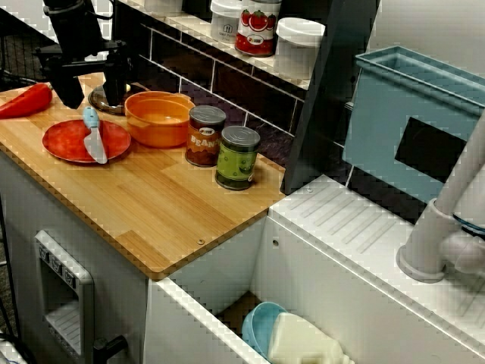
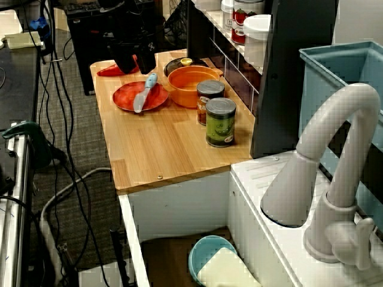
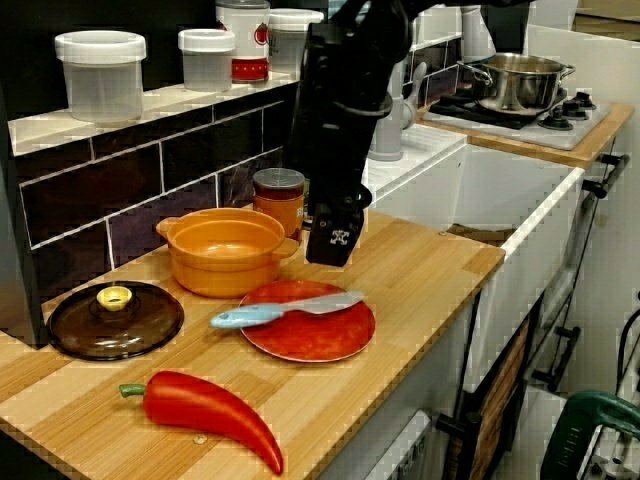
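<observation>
My black gripper (image 1: 93, 97) hangs open over the back part of a red plate (image 1: 70, 142), with nothing between its fingers. A knife (image 1: 94, 136) with a light blue handle lies across that plate, just below the fingertips and not touching them. In the view from the sink end the gripper (image 2: 137, 67) stands above the knife's handle (image 2: 149, 81). The view from the counter's other end shows the gripper (image 3: 333, 250) side on, a little above the knife (image 3: 285, 310) and plate (image 3: 320, 340). An orange pot (image 1: 158, 117) sits right beside the plate.
A red pepper (image 3: 205, 410) and a dark glass lid (image 3: 113, 318) lie near the counter's end. Two cans (image 1: 205, 135) (image 1: 237, 157) stand past the pot. Jars line the tiled shelf (image 3: 150, 105). The sink (image 2: 179, 251) holds a blue bowl (image 2: 206, 254); a white faucet (image 2: 335, 149) rises beside it.
</observation>
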{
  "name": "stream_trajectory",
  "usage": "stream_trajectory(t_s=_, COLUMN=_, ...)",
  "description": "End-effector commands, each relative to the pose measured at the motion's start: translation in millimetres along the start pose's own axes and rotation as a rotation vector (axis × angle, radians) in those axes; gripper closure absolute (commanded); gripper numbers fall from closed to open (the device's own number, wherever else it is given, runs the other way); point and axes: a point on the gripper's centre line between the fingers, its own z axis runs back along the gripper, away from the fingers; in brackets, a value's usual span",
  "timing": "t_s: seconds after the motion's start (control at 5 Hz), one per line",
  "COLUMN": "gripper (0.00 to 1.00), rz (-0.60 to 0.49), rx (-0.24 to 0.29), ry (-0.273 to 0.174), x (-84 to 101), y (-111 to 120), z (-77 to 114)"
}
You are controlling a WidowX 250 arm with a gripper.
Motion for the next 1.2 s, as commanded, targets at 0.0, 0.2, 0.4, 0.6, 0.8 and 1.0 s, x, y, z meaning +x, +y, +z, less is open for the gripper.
stream_trajectory(t_s=0.0, gripper=0.00, rz=-0.031, rx=0.039, ry=-0.141, x=2.9, y=7, z=-1.9)
stream_trajectory(t_s=0.2, gripper=0.00, rz=-0.035, rx=0.034, ry=-0.158, x=3.7, y=10, z=-4.2)
stream_trajectory(t_s=0.4, gripper=0.00, rz=-0.038, rx=0.033, ry=-0.162, x=5.6, y=10, z=-3.8)
stream_trajectory(t_s=0.6, gripper=0.00, rz=-0.056, rx=0.045, ry=-0.151, x=8.5, y=11, z=-6.8)
stream_trajectory(t_s=0.8, gripper=0.00, rz=-0.062, rx=0.050, ry=-0.118, x=10.0, y=16, z=-11.4)
stream_trajectory(t_s=1.0, gripper=0.00, rz=-0.053, rx=0.057, ry=-0.124, x=8.5, y=21, z=-14.1)
